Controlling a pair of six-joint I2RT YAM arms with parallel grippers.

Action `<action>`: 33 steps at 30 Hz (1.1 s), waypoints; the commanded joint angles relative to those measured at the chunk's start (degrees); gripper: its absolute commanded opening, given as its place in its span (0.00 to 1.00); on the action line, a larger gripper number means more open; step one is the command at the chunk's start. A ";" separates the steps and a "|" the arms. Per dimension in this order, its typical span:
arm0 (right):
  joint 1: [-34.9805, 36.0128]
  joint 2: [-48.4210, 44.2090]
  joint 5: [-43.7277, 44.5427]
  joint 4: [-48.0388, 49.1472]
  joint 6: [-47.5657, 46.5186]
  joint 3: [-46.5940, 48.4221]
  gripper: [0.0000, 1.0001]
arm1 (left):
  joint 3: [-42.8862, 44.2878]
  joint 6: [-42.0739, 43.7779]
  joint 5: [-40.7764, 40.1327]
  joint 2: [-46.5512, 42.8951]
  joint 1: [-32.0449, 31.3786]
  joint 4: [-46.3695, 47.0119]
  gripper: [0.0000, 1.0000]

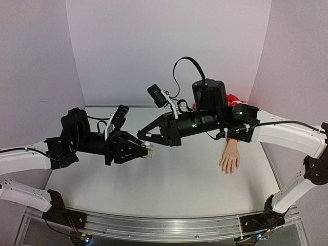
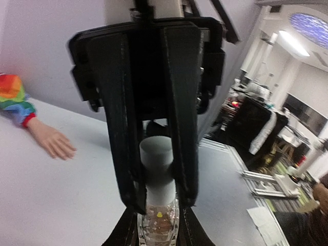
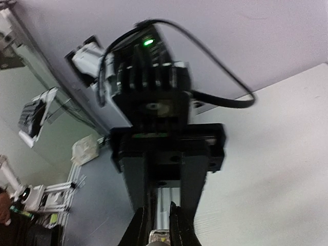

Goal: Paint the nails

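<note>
Lying by the bench's (image 1: 169,189) right edge, nails (image 1: 227,171) nearward, the fake hand (image 1: 230,160) is well right of the left end effector (image 1: 145,152) and right end effector (image 1: 145,136), both clamped on the bottle (image 2: 159,223).

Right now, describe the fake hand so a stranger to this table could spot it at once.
Start at the white table and go to its right side, partly under the right arm. A flesh-coloured fake hand lies flat, fingers toward the near edge, red cuff and rainbow sleeve at its wrist. Its skin tone sets it apart from the small clear bottle, held in the arms' jaws.
</note>
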 commanded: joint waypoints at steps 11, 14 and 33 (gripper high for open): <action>9.04 16.44 68.29 -26.72 27.54 18.47 0.00 | 12.22 13.78 -67.54 12.16 -2.15 -7.70 0.00; 8.71 13.93 63.84 -25.99 21.16 18.34 0.11 | 7.95 14.36 -57.03 9.50 -2.15 -4.22 0.00; 2.27 -5.91 0.57 -4.55 -1.21 -2.33 0.51 | 1.37 3.84 7.92 1.89 -2.14 4.46 0.00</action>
